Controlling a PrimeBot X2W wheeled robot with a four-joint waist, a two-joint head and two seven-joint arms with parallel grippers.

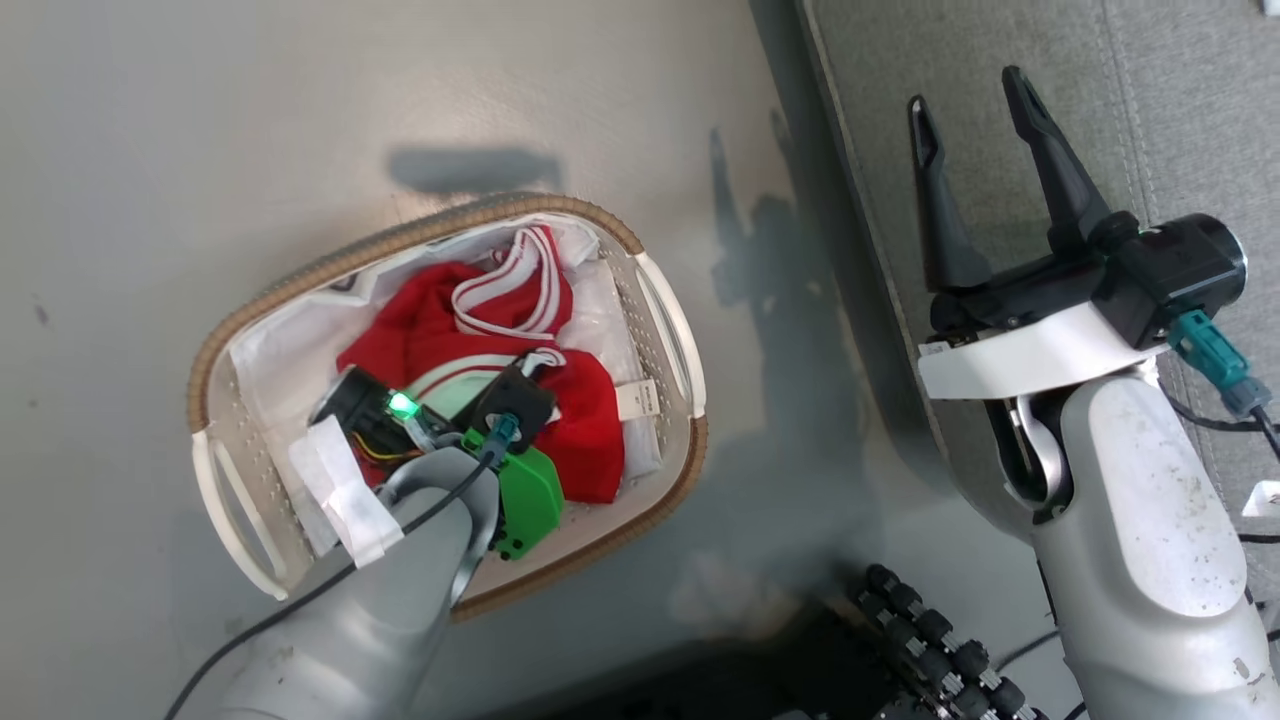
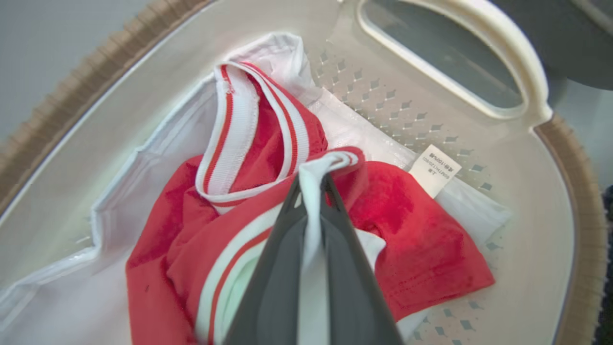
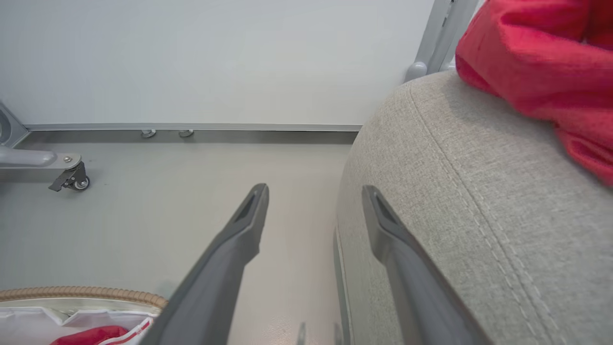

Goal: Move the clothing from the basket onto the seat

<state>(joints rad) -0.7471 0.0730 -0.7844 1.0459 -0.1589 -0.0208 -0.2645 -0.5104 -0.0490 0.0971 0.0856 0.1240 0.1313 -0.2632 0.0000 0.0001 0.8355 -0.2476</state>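
- We see the clothing [image 1: 450, 330] bunched in the basket [image 1: 400, 240] on its white liner [image 1: 280, 350], directly under the left gripper [image 2: 313, 179], whose arm reaches down into the basket
- From the left wrist view we make out the grip: the two dark fingers are pressed together on a white band of the red-and-white striped cloth, and the band runs up between them and folds over their tips
- That view also gives us a white label [image 2: 435, 170] lying on the liner just beside the red cloth, below the basket's handle
- The right gripper [image 1: 968, 95] hangs at the edge of the seat [image 1: 900, 50], well apart from the basket, its fingers spread wide with nothing between them
- The right wrist view adds what the head view leaves out of frame: a red garment [image 3: 536, 62] lying on top of the seat beyond the fingertips and clear of them, with one finger over the floor [image 3: 143, 215] and the other over the seat's rounded edge
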